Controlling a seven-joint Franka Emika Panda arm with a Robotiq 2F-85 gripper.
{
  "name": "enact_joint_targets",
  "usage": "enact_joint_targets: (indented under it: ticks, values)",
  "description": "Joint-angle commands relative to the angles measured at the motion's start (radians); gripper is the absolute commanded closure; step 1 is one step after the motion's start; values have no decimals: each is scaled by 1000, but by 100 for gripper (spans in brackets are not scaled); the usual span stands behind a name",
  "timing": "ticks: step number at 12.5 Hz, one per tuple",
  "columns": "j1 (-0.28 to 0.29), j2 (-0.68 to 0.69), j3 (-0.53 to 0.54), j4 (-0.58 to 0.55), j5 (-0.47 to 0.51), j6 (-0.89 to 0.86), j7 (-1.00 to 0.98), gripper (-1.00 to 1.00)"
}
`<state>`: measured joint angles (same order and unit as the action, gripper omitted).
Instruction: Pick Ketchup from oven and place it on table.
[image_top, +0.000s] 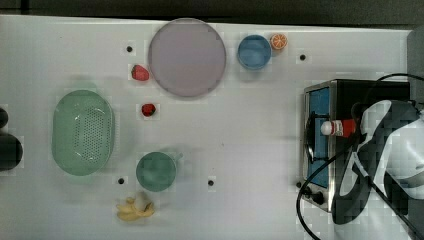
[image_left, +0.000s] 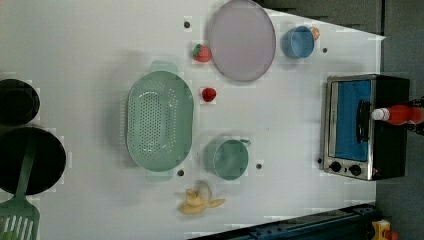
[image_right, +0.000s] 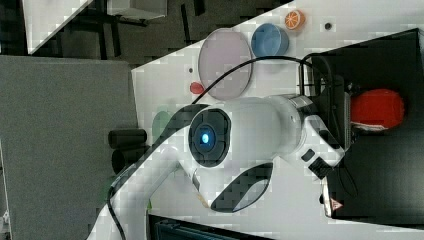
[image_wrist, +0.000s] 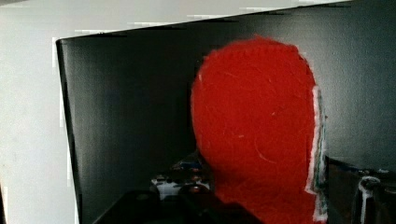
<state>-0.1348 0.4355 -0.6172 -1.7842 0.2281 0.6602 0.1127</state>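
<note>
1. Where it is: the Ketchup (image_top: 340, 128) lies on its side on the black top of the oven (image_top: 350, 90), not inside it. The white cap points toward the door side and juts a bit past the front edge, above the handle.
2. Me vs. bottle: my pincer (image_left: 416, 115) sits around the bottle's middle, with the rear end sticking out beyond it. In the left view, dark parts of it show on either side of the red body. In the wrist view the red body looms very close, right in front of me.
3. Pincer state: can't tell whether it's spread, touching or already pinching. No pic shows contact clearly.
4. Step in hand, as I judge it: get a grip on the body while it lies on the oven top.
5. Doing it well:
   - Stay centred across the narrow width so the bottle doesn't roll sideways off the top.
   - Squeeze gently; it's prob. soft plush and will dent or slip if pinched hard.
   - I'm gripping near the middle, but the cap end may still sag. Lift slowly.
   - Go straight up first and clear the oven edge before heading out.
6. Then over to a bare patch of the table (image_top: 240, 130), away from the dishes, and set it down low, w/o dropping.
</note>
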Motion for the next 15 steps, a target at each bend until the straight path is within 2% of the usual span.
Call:
enact_joint_targets:
  ticks: [1,4,7,11,13,15]
  values:
    - [14,-56,0,48,-18,-45,8,-27]
    - [37,-130,0,123,-35,-187,8,-27]
    - [88,-197,23,188,-183,-315,-7,-27]
    - [176,-300,149,212,-199,-468,-14,-27]
    - [206,-342,225,209,-199,-565,-13,-27]
    - [224,-370,300,198,-199,-586,-3,-27]
